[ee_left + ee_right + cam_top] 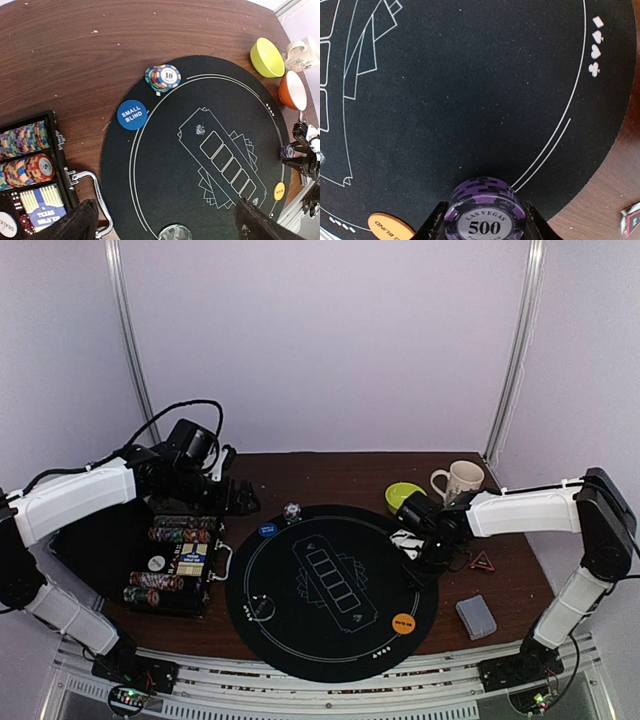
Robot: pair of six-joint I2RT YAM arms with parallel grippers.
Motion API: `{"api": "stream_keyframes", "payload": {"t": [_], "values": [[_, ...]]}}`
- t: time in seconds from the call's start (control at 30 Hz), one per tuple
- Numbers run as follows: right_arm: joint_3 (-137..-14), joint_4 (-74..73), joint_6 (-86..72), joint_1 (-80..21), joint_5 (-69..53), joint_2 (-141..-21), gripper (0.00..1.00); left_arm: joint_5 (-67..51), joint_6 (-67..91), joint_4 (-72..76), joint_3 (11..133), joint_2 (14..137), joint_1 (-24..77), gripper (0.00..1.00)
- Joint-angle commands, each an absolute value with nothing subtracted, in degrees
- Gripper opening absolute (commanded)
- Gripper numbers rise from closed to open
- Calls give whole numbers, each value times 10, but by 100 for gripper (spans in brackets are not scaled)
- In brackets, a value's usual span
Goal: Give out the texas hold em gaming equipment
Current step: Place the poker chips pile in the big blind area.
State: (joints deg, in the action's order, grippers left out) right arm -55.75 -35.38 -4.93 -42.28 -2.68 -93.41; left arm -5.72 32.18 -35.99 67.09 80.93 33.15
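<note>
The right gripper (422,565) is clamped on a short stack of purple chips (485,210) marked 500, with one of its fingers (432,225) on each side. The stack sits low over the black mat (470,100), just inside the white border line. Whether it touches the felt cannot be told.

To place it well, lower it straight and level until the bottom chip rests. Then part the jaws only slightly so nothing topples, and lift straight up. An orange disc (390,226) lies just beside the fingers and should be kept clear of.

The right arm reaches in sideways with its wrist tipped down. The left gripper (238,498) hangs spread and empty beside the chip case (175,560).
</note>
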Motion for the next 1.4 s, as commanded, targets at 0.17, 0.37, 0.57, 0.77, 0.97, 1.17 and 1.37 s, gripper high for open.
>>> {"api": "stream_keyframes", "payload": {"t": [0.17,0.37,0.57,0.77,0.97,1.17,1.37], "values": [[-549,-363,-107,-424,16,-927,0,-31,301,-365,688,797,329,98],[-550,-381,-160,-438,17,-927,2,-26,298,-366,690,794,329,98],[-541,-388,-197,-450,6,-910,2,-30,290,-366,689,797,329,98],[-530,-388,-225,-460,0,-901,3,-28,284,-367,697,802,329,98],[-517,-362,-246,-476,-10,-908,8,-25,279,-368,702,801,329,98],[-513,-370,-263,-483,5,-914,30,-19,270,-371,706,796,329,98],[-571,-432,-258,-482,40,-896,99,-17,256,-371,713,801,329,98]]}}
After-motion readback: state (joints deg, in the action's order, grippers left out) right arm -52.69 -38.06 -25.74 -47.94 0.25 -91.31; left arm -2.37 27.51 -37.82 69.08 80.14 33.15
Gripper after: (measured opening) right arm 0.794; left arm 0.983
